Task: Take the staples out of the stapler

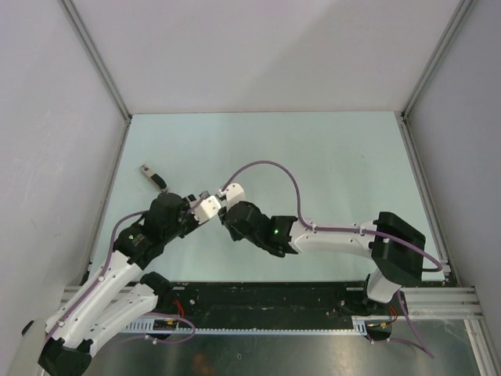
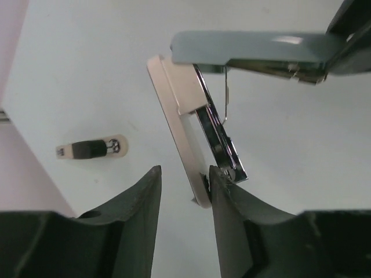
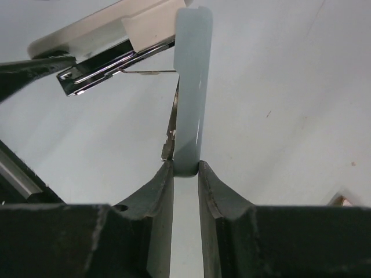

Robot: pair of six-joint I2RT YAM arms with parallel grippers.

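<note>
Right wrist alone: hand [image 3: 185, 169] on stapler [image 3: 192, 87]

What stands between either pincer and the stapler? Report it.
Nothing visible does. The right pincer is shut on the stapler by its pale lid; the left pincer stands open, one finger touching the cream base. A small dark piece lies apart on the table.

No legible text, dark marks on small piece [image 2: 90, 149] too blurred
</note>
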